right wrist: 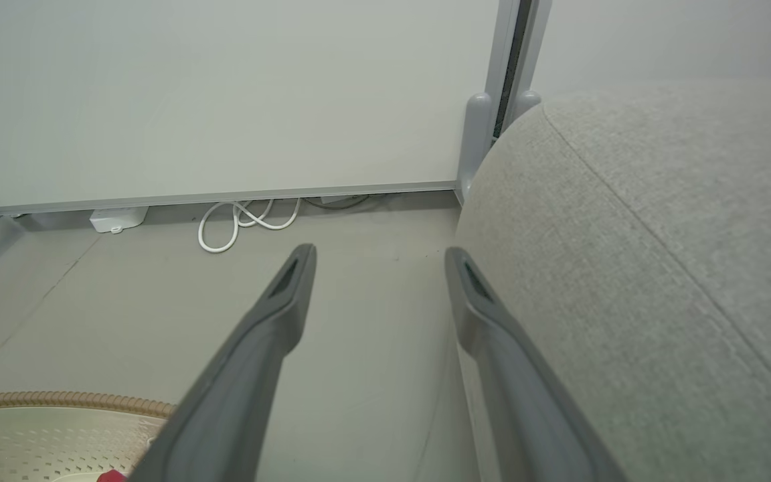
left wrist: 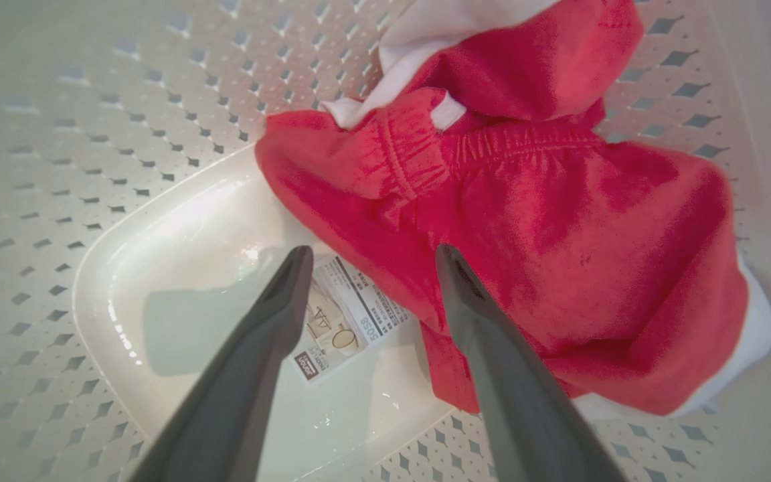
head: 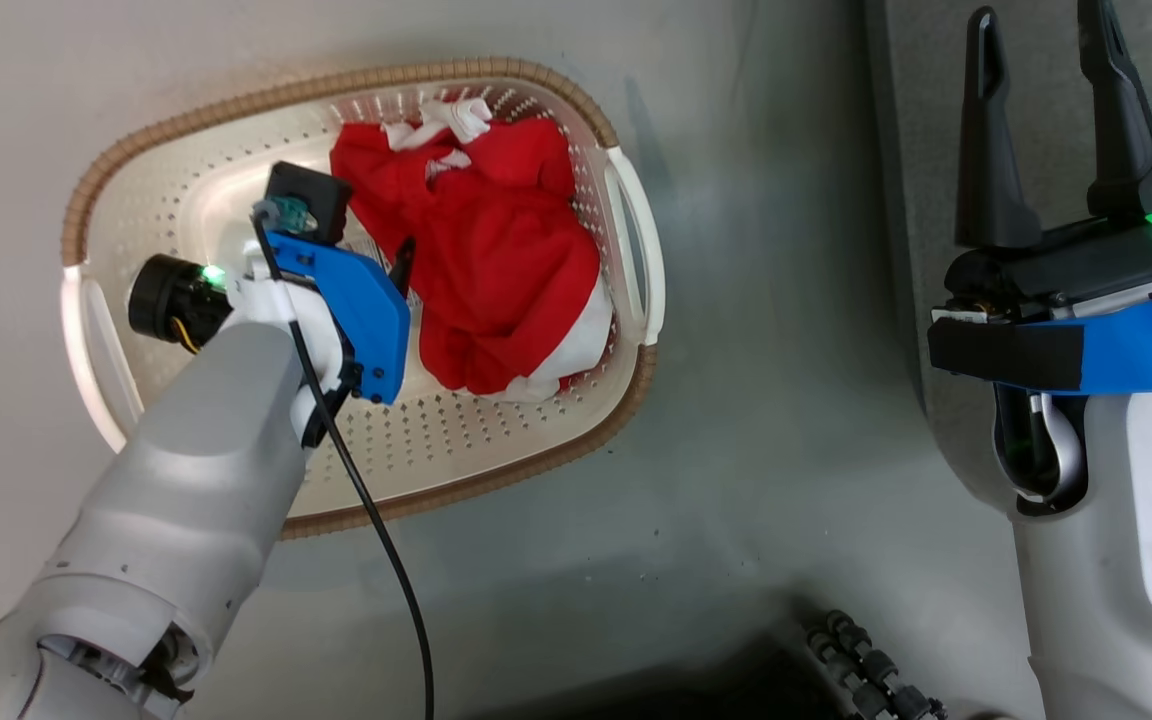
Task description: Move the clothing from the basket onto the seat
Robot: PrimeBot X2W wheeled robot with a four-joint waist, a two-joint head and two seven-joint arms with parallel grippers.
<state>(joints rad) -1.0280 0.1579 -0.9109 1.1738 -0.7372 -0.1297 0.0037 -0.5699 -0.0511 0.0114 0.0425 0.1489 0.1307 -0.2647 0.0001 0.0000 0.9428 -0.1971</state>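
My left gripper [left wrist: 373,251] hangs inside the basket [head: 496,440], jaws spread, holding nothing, tips above the sticker [left wrist: 349,314] on its base, at the edge of the clothing [head: 496,260]. Clothing heaped against the basket's right wall. My right gripper [right wrist: 379,249]: jaws spread, empty, beside the rounded edge of the seat [right wrist: 660,268].

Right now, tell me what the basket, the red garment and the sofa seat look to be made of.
Basket: cream moulded plastic, glossy, by its punched holes and shiny base; brown rim looks woven, material unclear. Red garment: soft matt fabric, probably fleece or knit, creased, with gathered elastic waistband. Sofa seat: grey matt woven upholstery, visible weave and seam.
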